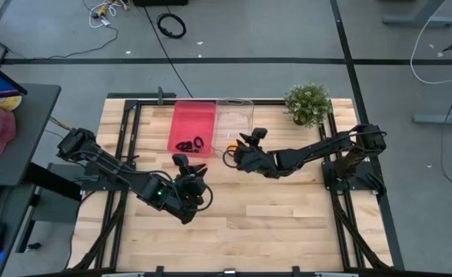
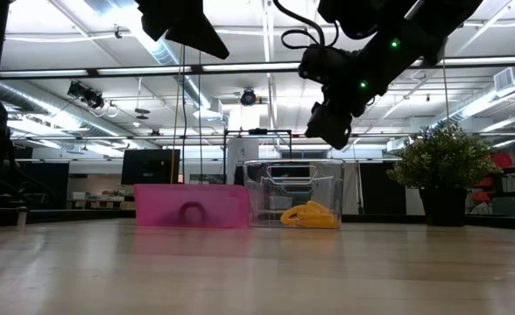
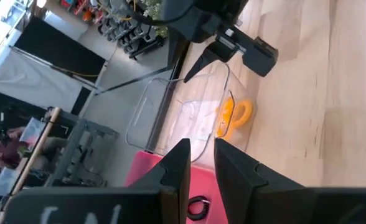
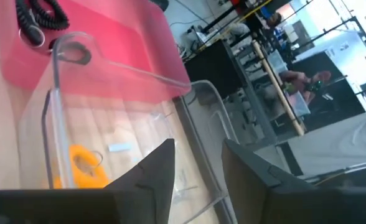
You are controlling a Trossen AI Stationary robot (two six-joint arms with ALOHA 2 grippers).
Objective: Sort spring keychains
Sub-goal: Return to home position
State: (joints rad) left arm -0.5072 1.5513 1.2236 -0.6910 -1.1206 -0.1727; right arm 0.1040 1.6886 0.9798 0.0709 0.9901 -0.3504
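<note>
The sorting looks done. The black keychains (image 1: 189, 144) lie in a clump at the near end of the red bin (image 1: 194, 115). The orange ones (image 2: 310, 214) sit against the near wall of the clear bin (image 1: 237, 115) just beside it. The loops overlap, so how many are in each bin is hard to tell. No keychain shows loose on the table (image 1: 287, 223), which suggests nothing is left to pick.

The right gripper (image 4: 198, 144) hangs above the near edge of the clear bin, over the orange pile. Its fingers are spread with a clear gap and nothing is between them, which fits a drop just made into that bin. From this height it can lift away without touching the bin's wall.

The left gripper (image 3: 201, 146) hovers over bare table in front of the red bin, pointing at both bins. Its fingers are parted only a little and are also empty. It probably waits there so the two arms do not cross over the bins.

The plant (image 1: 308, 104) stands at the far right corner, clear of both arms.
</note>
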